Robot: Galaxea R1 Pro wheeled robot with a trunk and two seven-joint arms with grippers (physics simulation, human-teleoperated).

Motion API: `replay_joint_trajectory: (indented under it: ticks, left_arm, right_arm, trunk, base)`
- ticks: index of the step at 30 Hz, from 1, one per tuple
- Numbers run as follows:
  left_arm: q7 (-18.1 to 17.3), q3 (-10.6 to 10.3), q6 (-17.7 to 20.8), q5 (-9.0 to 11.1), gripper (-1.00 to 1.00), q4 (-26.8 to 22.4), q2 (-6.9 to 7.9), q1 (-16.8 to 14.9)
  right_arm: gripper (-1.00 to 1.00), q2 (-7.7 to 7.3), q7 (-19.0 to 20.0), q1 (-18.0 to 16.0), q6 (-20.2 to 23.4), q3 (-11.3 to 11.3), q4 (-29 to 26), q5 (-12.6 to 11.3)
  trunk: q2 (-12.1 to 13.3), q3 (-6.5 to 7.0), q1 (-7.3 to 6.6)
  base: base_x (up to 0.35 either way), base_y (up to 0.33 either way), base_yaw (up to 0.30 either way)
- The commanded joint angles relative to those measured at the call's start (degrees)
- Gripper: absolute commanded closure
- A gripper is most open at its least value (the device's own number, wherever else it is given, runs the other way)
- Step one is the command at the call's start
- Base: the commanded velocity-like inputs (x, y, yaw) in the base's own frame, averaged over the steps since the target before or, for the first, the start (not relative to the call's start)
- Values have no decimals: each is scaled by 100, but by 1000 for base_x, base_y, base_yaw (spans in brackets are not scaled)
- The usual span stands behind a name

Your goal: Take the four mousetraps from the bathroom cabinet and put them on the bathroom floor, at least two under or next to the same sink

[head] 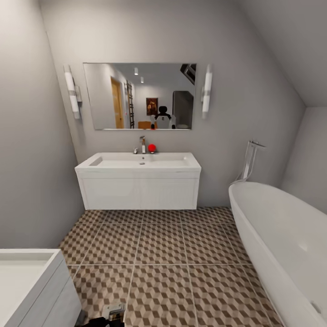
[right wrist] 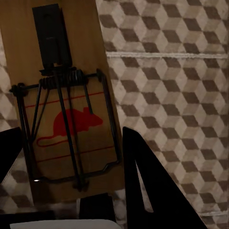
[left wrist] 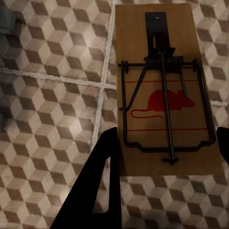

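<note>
Bathroom sink [head: 138,161] is sitting dead ahead in the head view, a wide white basin on its white vanity [head: 138,193], with a chrome tap [head: 142,144] at the back rim and a small red object [head: 151,147] just beside that tap. A mirror [head: 140,96] is hanging on the wall above the sink, flanked by two tube lights [head: 72,93]. The bathroom floor [head: 159,254], tiled in brown, beige and white cubes, is spreading out in front of the sink, and no traps are lying on the stretch visible there. A white bathtub [head: 281,245] is standing to the right of the sink, and a white unit [head: 32,286] is showing nearer the camera, to the sink's left.

In the left wrist view, the left tool [left wrist: 164,157] is pinching a mousetrap [left wrist: 164,90]: the dark fingers [left wrist: 102,181] are pressing on the plate's two long edges, and tiles are passing beneath it. The red mouse mark and the wire spring are showing plainly on the wood.

In the right wrist view, the right tool [right wrist: 71,167] is gripping a second mousetrap [right wrist: 64,105] the same way, one dark finger [right wrist: 148,186] against its edge, the plate hanging above the tiled floor.
</note>
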Motion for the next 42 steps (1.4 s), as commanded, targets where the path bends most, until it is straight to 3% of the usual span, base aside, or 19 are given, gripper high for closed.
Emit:
replay_joint_trajectory:
  ticks: [1, 14, 16, 18, 20, 22, 25, 28, 42]
  left_arm:
    - [29, 0, 19, 43, 100, -2, -2, -4]
    - [41, 13, 24, 37, 100, -9, 54, -4]
    - [34, 19, 42, 39, 100, -19, 152, -4]
    - [26, 23, 64, 82, 100, -32, 340, -4]
    - [10, 19, 88, 252, 100, -58, 618, -4]
    - [-3, 15, 100, 437, 100, -113, 795, -4]
    - [-16, 6, 116, 670, 100, -200, 956, -4]
    - [-24, -14, 125, 743, 100, -242, 988, -4]
    - [-27, -26, 34, 760, 100, -257, 983, -4]
  right_arm:
    - [100, 1, -8, -5, 11, 49, 4, -66]
    - [100, -43, -38, -5, -2, 49, 0, -66]
    - [100, -84, -24, -5, -21, 54, -2, -63]
    - [100, -184, -2, -5, -31, 56, -9, -60]
    - [100, -357, 18, -5, -37, 54, -26, -49]
    - [100, -449, 27, -5, -40, 52, -49, -44]
    - [100, -552, 39, -5, -27, 46, -115, -41]
    - [100, -657, -2, -5, -3, 42, -355, -40]
    - [100, -649, -32, -5, -70, 33, -636, -48]
  trunk:
    - [-3, -6, 3]
    - [-3, -6, 3]
    - [-3, -6, 3]
    - [-3, -6, 3]
    - [-3, -6, 3]
    - [-3, -6, 3]
    - [-3, -6, 3]
    - [-3, -6, 3]
    - [-3, -6, 3]
  base:
    - [323, 0, 0]
    - [323, 0, 0]
    - [323, 0, 0]
    - [323, 0, 0]
    - [323, 0, 0]
    - [323, 0, 0]
    - [323, 0, 0]
    - [323, 0, 0]
    - [323, 0, 0]
